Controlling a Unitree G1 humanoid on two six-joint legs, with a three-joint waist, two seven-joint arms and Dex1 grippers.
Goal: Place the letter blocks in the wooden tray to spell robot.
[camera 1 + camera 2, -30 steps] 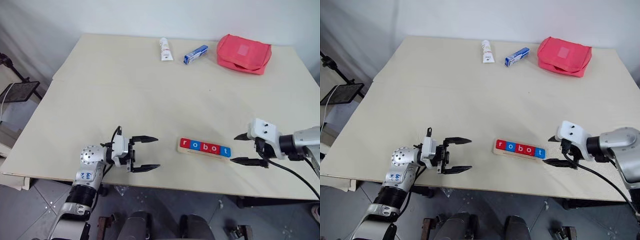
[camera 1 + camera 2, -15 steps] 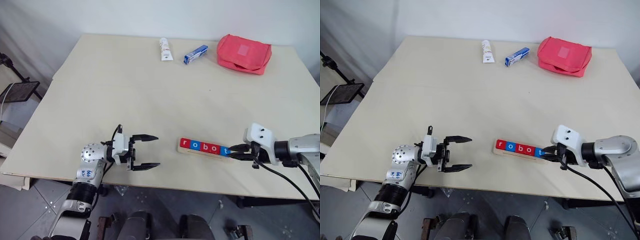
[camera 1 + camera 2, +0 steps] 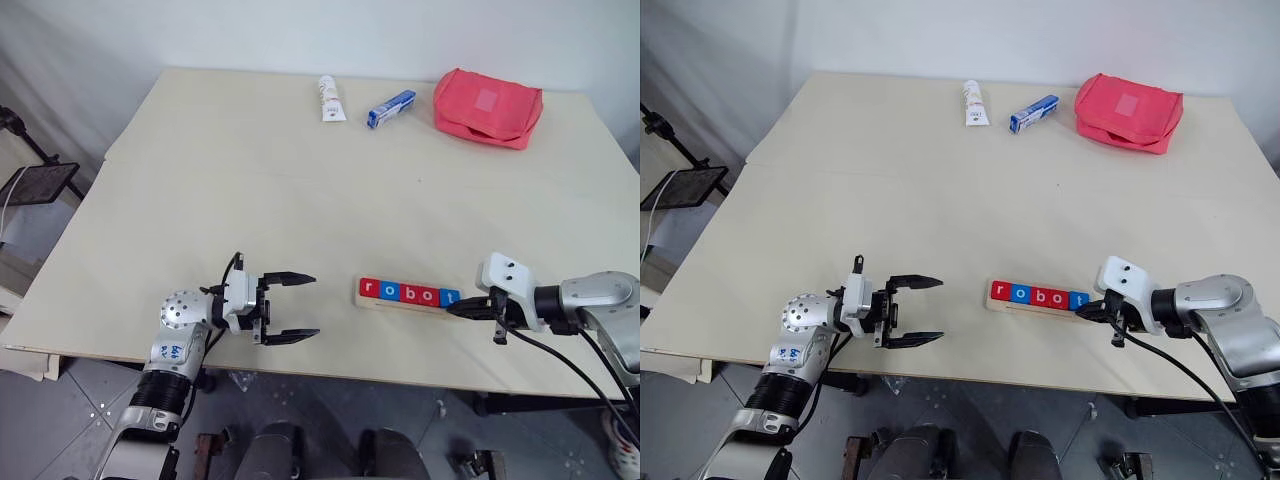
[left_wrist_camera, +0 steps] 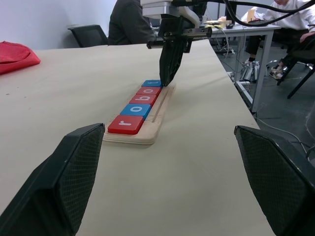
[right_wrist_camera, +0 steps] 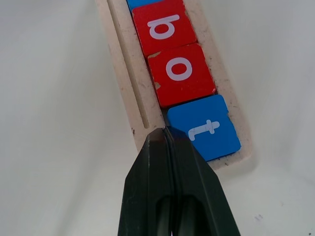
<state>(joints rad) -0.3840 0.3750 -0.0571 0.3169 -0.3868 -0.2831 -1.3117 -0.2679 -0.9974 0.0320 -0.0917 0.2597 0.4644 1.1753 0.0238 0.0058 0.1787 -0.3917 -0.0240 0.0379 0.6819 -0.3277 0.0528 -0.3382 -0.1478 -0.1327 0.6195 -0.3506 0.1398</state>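
The table point(image 3: 300, 180) carries the wooden tray point(image 3: 372, 302) near its front edge, and all five letter blocks point(image 3: 410, 294) lie in it, reading "robot". The right claw point(image 5: 167, 135), fingers pressed together and empty, has its tip at the tray's end beside the blue "t" block point(image 5: 204, 129). Any nudge should be gentle and along the tray, so the row stays straight. Left of the tray, the left claw point(image 3: 290, 308) hovers spread, holding nothing.

Left claw point(image 3: 294, 308) open wide, fingers level, pointing toward the wooden tray point(image 3: 408, 304), well apart from it. Right claw point(image 3: 459, 307) closed, fingers together, tips at tray's right end.
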